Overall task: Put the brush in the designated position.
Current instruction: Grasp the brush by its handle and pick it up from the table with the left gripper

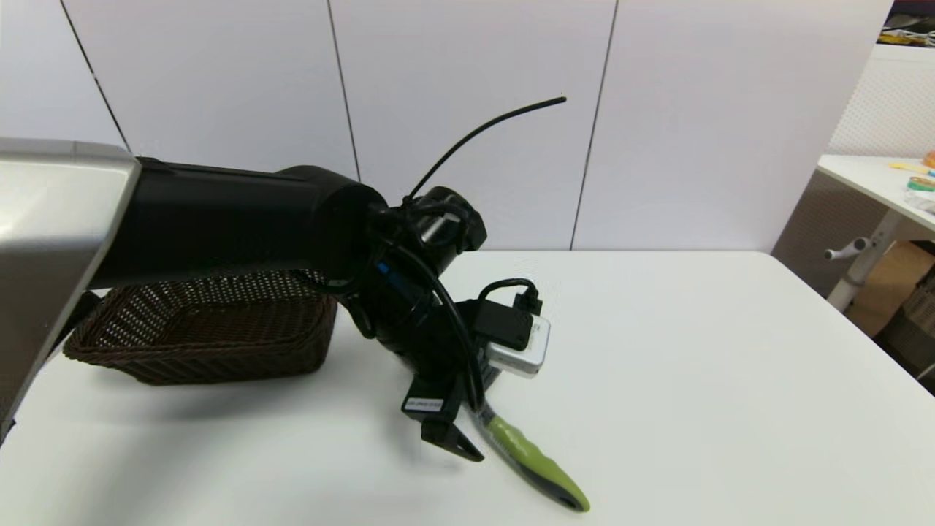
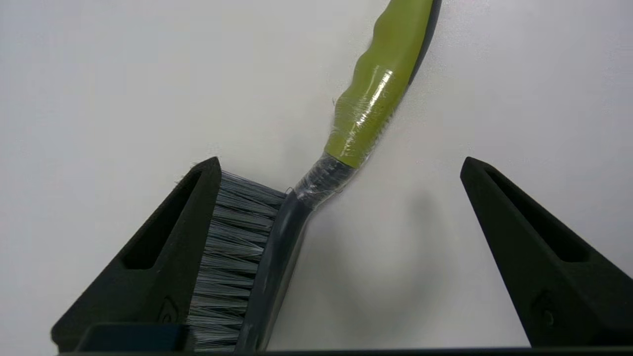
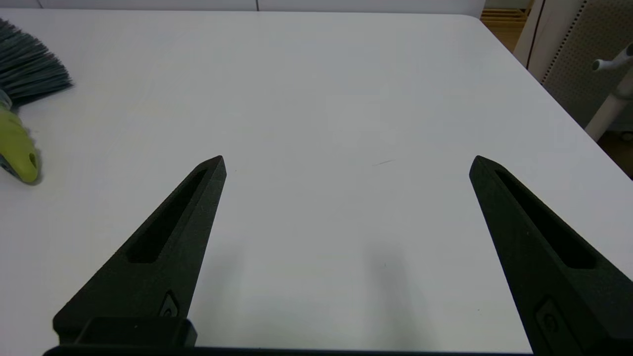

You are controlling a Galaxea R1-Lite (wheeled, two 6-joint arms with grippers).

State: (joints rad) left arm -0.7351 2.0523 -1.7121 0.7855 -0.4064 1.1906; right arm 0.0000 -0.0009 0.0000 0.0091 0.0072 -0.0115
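Left pincer (image 2: 341, 168) spread, straddling brush (image 2: 316, 183) — lengthwise

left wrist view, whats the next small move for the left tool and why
Probably close the left tool on the brush. Its fingers are spread wide and low at the table, with the brush head lying between them, bristles against one finger, the other well clear. Lift toward the basket only afterwards.

A dark brown woven basket (image 1: 197, 332) sits on the white table (image 1: 694, 365), toward its left.
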